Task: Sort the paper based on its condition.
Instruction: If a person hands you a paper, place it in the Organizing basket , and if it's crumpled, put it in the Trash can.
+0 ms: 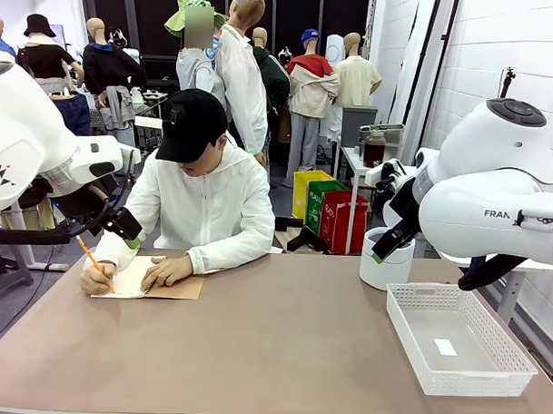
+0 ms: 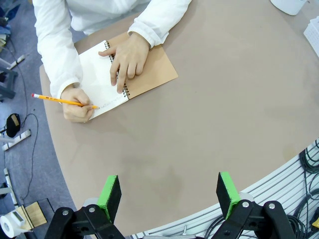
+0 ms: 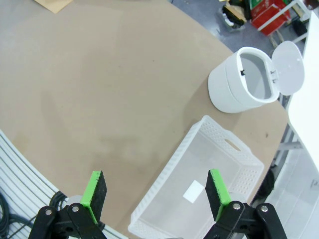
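Loose paper is out of view. A person at the far left of the table writes with an orange pencil [image 2: 60, 100] on the white page [image 2: 97, 74] of a spiral notebook [image 1: 175, 288] with a brown cover [image 2: 152, 72]. One hand [image 2: 127, 57] presses the notebook flat. My left gripper [image 2: 169, 191] hangs open high above the near table edge, well short of the notebook, with nothing between its green pads. Over the table's right side, my right gripper [image 3: 157, 191] is open and holds nothing, above the edge of a white basket [image 3: 164, 186].
The white perforated basket [image 1: 409, 325] sits at the table's right front, holding only a small white label [image 1: 445, 346]. Behind it stands a round white bin [image 1: 385, 265] with its lid [image 3: 288, 60] flipped open. The brown table [image 1: 272, 343] is bare across the middle.
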